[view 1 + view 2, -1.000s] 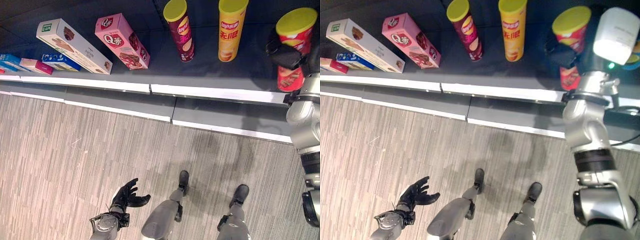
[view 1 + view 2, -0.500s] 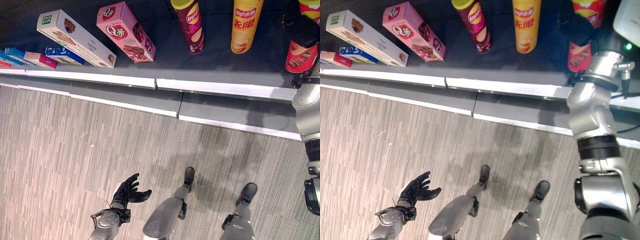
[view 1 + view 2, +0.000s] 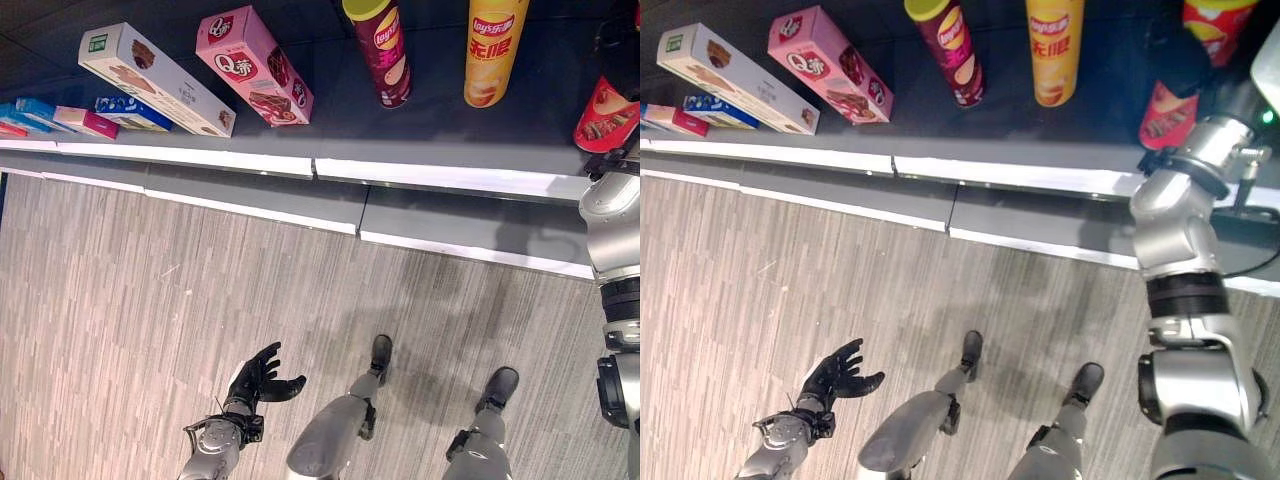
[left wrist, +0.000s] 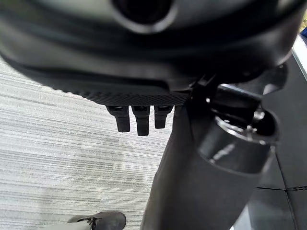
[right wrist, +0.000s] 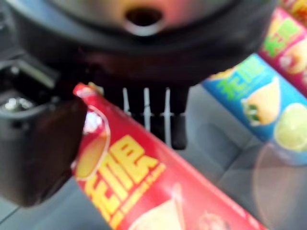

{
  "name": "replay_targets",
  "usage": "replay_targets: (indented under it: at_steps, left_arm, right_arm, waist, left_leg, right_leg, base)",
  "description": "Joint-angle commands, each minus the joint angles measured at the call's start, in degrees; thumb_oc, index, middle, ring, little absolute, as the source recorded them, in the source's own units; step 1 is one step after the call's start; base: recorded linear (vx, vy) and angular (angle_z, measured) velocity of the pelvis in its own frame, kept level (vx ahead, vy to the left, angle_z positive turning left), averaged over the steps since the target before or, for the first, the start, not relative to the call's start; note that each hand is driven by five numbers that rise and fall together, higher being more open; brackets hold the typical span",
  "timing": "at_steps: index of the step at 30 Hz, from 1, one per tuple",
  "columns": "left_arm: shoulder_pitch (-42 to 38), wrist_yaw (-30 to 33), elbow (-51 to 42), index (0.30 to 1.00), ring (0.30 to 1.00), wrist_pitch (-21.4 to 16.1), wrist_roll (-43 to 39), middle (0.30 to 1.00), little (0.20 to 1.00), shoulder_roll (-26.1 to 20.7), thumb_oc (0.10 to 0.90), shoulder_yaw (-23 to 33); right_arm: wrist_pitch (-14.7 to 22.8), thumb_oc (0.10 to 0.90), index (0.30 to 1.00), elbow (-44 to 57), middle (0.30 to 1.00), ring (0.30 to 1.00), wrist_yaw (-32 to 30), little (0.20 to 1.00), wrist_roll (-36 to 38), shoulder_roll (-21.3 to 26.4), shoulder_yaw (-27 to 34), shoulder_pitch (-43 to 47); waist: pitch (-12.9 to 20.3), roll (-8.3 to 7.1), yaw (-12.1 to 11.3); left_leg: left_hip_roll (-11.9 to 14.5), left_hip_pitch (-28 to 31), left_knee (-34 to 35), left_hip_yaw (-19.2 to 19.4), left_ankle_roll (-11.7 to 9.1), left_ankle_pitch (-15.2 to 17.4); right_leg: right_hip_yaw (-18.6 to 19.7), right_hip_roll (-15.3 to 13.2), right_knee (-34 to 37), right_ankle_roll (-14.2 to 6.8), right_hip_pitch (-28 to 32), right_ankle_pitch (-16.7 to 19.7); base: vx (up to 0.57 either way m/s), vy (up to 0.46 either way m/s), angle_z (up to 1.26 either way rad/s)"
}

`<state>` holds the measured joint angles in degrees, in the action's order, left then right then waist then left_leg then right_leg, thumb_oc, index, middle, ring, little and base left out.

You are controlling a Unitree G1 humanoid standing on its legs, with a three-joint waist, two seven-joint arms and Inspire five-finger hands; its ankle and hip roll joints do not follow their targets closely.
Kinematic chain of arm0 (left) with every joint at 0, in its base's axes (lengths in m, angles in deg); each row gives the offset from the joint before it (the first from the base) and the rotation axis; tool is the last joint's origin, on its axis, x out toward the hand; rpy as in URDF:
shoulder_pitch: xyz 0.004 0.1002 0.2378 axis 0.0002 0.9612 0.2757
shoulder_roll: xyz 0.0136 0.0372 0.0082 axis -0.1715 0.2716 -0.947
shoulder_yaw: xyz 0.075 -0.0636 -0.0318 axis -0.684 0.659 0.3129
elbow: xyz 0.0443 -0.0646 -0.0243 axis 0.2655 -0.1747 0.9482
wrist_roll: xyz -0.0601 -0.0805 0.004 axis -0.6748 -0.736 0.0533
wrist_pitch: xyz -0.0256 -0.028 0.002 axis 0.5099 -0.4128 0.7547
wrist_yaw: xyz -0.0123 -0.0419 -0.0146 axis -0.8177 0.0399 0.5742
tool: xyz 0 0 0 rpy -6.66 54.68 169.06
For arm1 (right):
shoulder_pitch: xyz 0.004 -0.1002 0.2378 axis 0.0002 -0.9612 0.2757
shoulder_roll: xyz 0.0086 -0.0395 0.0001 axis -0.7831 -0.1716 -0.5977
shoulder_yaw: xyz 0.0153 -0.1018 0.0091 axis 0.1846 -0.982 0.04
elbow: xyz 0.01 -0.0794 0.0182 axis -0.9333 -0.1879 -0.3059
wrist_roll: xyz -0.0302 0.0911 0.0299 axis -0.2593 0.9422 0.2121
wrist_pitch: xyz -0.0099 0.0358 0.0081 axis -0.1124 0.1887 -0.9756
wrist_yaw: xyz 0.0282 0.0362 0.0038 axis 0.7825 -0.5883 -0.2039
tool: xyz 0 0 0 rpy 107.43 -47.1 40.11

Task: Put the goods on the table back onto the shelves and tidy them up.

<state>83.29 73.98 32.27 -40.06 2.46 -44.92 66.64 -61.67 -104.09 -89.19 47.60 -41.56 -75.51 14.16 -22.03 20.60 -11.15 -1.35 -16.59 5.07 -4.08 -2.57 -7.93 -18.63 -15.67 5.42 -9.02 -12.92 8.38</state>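
Though tilted, red yellow-printed can (image 5: 144,191)

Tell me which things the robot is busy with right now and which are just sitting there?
Busy with:
- red chip can, held in the right hand, fingers curled round it
- shelf it goes on

Just sitting there:
- maroon chip can
- yellow chip can
- pink box
- white box
- left hand, open over the floor
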Motion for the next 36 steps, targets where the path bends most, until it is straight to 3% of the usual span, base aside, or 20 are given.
replay_targets:
  at_steps: [1,16,18,19,20,36]
  left_arm:
    - [-0.9,2.6,-0.4,0.900,0.900,-3.0,-0.9,0.900,0.900,-4.6,0.800,-3.6]
    - [-1.1,3.3,-0.8,0.900,0.900,-3.3,-1.3,0.900,0.900,-4.9,0.800,-3.9]
    - [-1.0,3.3,-0.8,0.900,0.900,-3.3,-1.1,0.900,0.900,-4.9,0.800,-4.0]
    - [-1.0,3.3,-0.8,0.900,0.900,-3.3,-1.1,0.900,0.900,-4.9,0.800,-3.9]
    - [-0.9,3.3,-0.8,0.900,0.900,-3.3,-1.0,0.900,0.900,-4.9,0.800,-3.9]
    - [-1.5,3.4,-1.1,0.900,0.900,-2.7,-0.3,0.900,0.900,-5.3,0.800,-4.0]
  right_arm:
    - [3.1,0.400,0.300,1.3,0.300,0.300,-3.6,0.300,0.1,5.8,-2.8,7.0]
    - [3.6,0.400,0.300,-2.2,0.300,0.300,-3.7,0.300,2.6,7.4,-5.1,8.7]
    - [3.6,0.654,0.681,-2.1,0.681,0.681,-3.7,0.681,2.6,7.4,-5.0,8.4]
    - [3.5,0.748,0.822,-1.9,0.822,0.822,-3.7,0.822,2.6,7.5,-4.9,8.3]
    - [3.5,0.800,0.900,-1.9,0.900,0.900,-3.7,0.900,2.5,7.5,-4.8,8.2]
    - [4.0,0.800,0.900,1.5,0.900,0.900,-3.9,0.900,3.1,5.1,-2.7,5.8]
  waist:
    - [2.2,-0.14,-0.8]
    - [2.1,-0.07,-1.1]
    - [2.1,0.01,-1.0]
    - [2.1,0.09,-0.9]
    - [2.1,0.11,-0.8]
    - [2.5,-0.14,-0.2]
  left_leg:
    - [0.9,-2.2,-0.1,-1.4,-4.1,2.1]
    - [0.7,-2.7,-0.1,-1.8,-4.1,1.9]
    - [0.7,-2.7,-0.1,-1.9,-4.0,2.0]
    - [0.8,-2.7,-0.1,-2.0,-4.1,1.9]
    - [0.7,-2.7,-0.1,-2.0,-4.1,1.9]
    - [0.8,-1.9,-0.1,-2.4,-4.0,2.2]
  right_leg:
    - [3.0,-4.9,-3.9,-5.0,1.3,-5.1]
    - [3.7,-4.8,-4.2,-4.8,0.7,-5.5]
    - [3.7,-4.8,-4.3,-4.8,0.7,-5.5]
    - [3.7,-4.8,-4.3,-4.8,0.7,-5.6]
    - [3.8,-4.8,-4.3,-4.8,0.7,-5.6]
    - [4.7,-4.3,-4.2,-4.5,1.4,-6.2]
  base:
    - [0.00,0.000,0.00]
    - [0.00,0.000,0.00]
    - [0.00,0.000,0.00]
    - [0.00,0.000,0.00]
    - [0.00,0.000,0.00]
    - [0.00,0.000,0.00]
